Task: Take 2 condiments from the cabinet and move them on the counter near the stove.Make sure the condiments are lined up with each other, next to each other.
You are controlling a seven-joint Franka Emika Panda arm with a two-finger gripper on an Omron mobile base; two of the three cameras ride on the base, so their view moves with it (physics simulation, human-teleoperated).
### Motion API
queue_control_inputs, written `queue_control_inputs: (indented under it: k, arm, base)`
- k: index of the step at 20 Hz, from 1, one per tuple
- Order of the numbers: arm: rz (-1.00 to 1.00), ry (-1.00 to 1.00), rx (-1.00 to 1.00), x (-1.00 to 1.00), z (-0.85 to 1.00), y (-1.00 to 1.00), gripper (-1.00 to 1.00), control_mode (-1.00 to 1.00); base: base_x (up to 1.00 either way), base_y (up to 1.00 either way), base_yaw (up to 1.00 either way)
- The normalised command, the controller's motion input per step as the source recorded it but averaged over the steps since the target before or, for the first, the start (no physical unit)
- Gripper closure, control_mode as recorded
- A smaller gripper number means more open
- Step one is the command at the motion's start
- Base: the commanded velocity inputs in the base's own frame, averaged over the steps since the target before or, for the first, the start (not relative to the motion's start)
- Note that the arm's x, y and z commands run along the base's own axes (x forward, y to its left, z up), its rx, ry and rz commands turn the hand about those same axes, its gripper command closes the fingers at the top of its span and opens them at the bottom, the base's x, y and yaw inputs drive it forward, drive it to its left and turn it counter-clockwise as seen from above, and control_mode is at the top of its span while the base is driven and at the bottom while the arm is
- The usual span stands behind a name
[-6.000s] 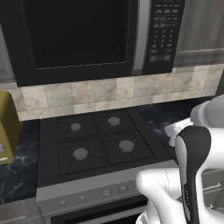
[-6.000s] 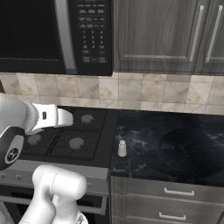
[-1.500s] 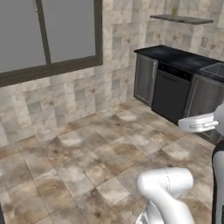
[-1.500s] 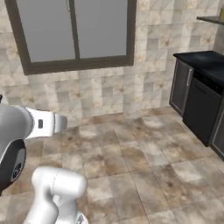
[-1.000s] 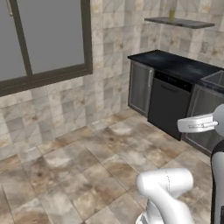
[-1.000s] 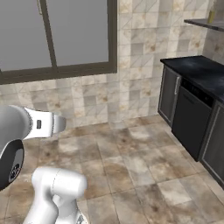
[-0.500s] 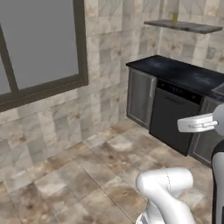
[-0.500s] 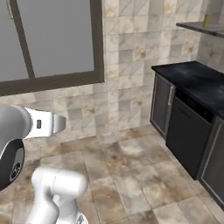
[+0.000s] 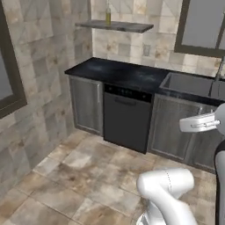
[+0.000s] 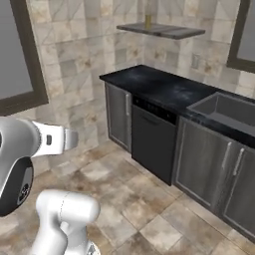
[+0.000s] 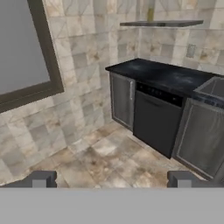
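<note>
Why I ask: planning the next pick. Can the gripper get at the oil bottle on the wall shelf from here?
Probably not: the open gripper is far across the floor from the oil bottle, high on the shelf above the counter.

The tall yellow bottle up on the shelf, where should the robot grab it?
Best around the yellow-green bottle's straight body, coming in level from the open front of the shelf. It stands upright slightly left of the shelf's middle, and its top narrows, likely too thin to hold. The open hand is far off.

Black dishwasher [image 9: 126,117] under countertop, steel sink [image 9: 193,85] beside, window [image 11: 19,48] left.
</note>
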Motion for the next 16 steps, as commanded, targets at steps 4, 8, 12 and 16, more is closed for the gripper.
queue_control_inputs:
  k: [4, 8, 12, 16]
  arm:
    - [0.00, 0.00, 0.00, 0.00, 0.00, 0.00, -1.00, 1.00]
    - [0.00, 0.00, 0.00, 0.00, 0.00, 0.00, -1.00, 1.00]
    - [0.00, 0.00, 0.00, 0.00, 0.00, 0.00, -1.00, 1.00]
    - [0.00, 0.00, 0.00, 0.00, 0.00, 0.00, -1.00, 1.00]
  base:
    - [0.50, 0.14, -0.74]
    - [0.74, 0.70, -0.58]
    - [0.59, 0.99, -0.41]
    - [0.44, 1.00, -0.37]
